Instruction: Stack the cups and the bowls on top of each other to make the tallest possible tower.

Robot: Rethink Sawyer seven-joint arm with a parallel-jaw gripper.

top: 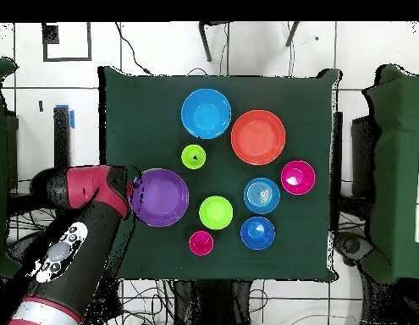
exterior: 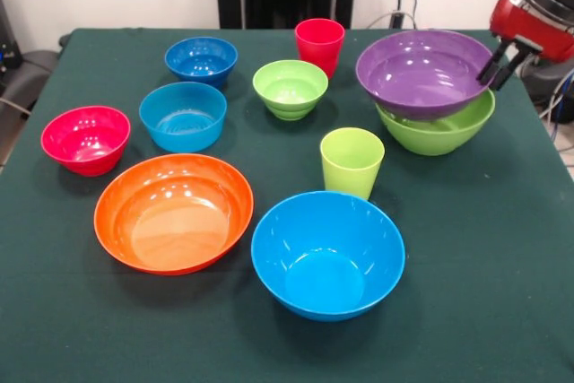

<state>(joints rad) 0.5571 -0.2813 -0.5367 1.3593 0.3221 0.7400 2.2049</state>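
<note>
The wide purple bowl (exterior: 421,72) is held tilted just above the large lime-green bowl (exterior: 444,132) at the right of the front view. My gripper (exterior: 499,65) is at the purple bowl's right rim, its two dark fingers closed over the rim. In the overhead view the gripper (top: 132,193) is at the left edge of the purple bowl (top: 160,197), which hides the green bowl under it. The red cup (exterior: 319,42) stands alone behind the two bowls. The lime-green cup (exterior: 351,161) stands in front of the two bowls.
The large orange bowl (exterior: 174,213) and the large light-blue bowl (exterior: 327,253) sit near the front. The small pink-red (exterior: 85,138), light-blue (exterior: 183,115), dark-blue (exterior: 201,60) and lime-green (exterior: 290,89) bowls stand apart across the left and middle.
</note>
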